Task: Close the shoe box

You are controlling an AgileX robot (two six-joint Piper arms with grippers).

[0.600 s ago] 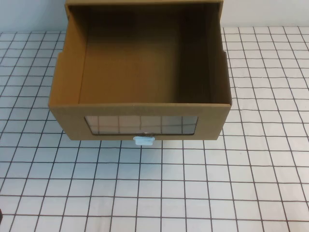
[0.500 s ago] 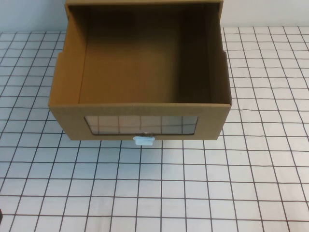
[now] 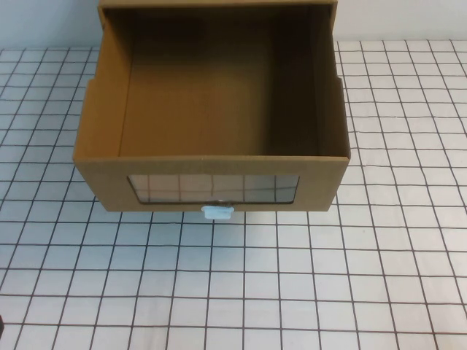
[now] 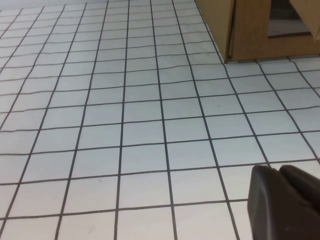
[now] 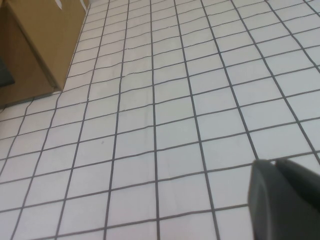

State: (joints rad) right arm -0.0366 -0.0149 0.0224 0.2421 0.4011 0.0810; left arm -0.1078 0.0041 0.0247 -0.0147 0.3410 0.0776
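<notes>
risked skewing the shoe box (image 3: 211, 131) drawer with an off-centre push beside the pull tab (image 3: 217, 212), jamming it. sat pulled open mid-table (image 3: 365, 277). left hand (image 4: 287, 202) high over the grid well away from its front corner, fingers pressed together; right hand (image 5: 285, 197) likewise, well apart from the box.

The shoe box (image 3: 211, 124) sits pulled open on the gridded table (image 3: 328, 284), neither gripper visible.

Shoe box (image 3: 211, 179) top cut by frame edge. Left gripper (image 4: 285, 205) and right gripper (image 5: 287, 200) partly out of frame.
</notes>
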